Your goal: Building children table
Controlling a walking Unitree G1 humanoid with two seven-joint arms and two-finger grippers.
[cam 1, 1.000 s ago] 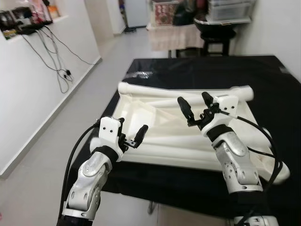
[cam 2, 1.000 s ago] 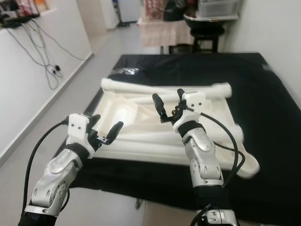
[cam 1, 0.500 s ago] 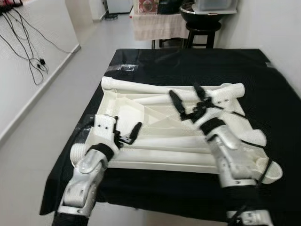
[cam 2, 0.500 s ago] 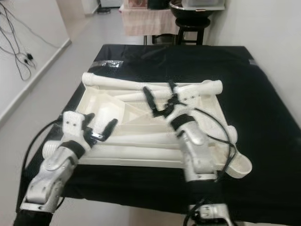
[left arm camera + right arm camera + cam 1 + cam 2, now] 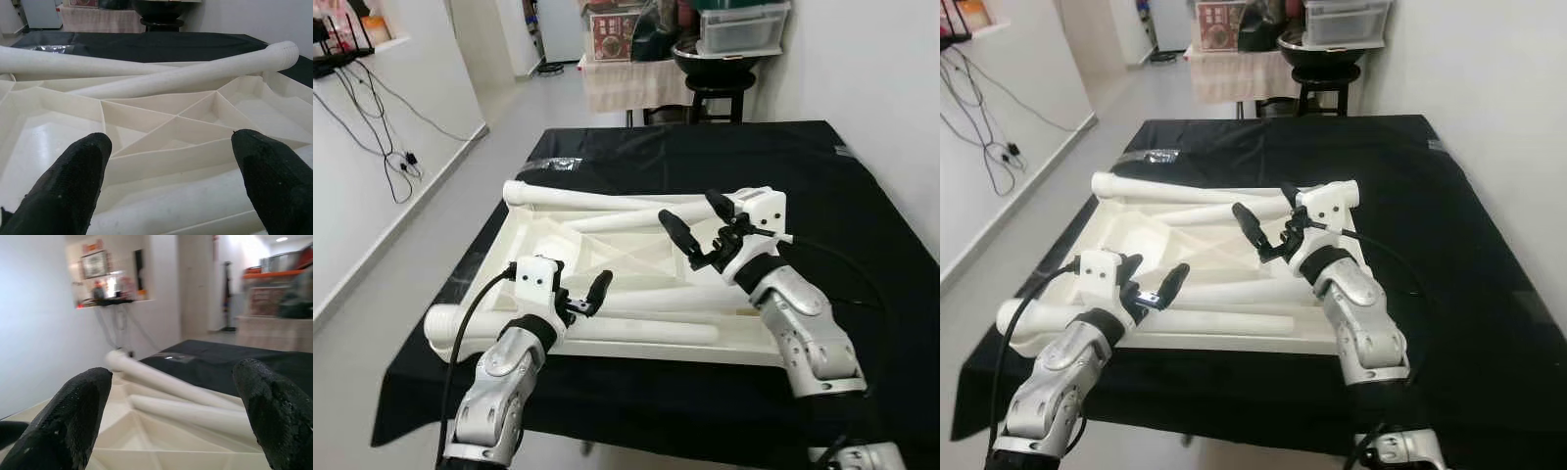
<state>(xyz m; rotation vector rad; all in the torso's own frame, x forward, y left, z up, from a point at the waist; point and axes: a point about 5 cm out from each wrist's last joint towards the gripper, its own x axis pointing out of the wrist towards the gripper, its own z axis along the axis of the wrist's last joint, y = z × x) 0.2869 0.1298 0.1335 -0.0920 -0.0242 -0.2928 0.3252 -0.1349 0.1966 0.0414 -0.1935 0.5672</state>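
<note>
A rigid, light-looking white plastic table panel lies ribbed-side up on the black tabletop, loose tubular legs across it, best grasped round; both grippers, left gripper and right gripper, hover with jaws wide and empty.

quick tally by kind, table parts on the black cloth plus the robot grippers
white leg tubes: 4 in view
white ribbed tabletop panel: 1
grippers: 2, left gripper and right gripper, both with jaws open
total: 7

Tabletop on cloth, legs atop
</note>
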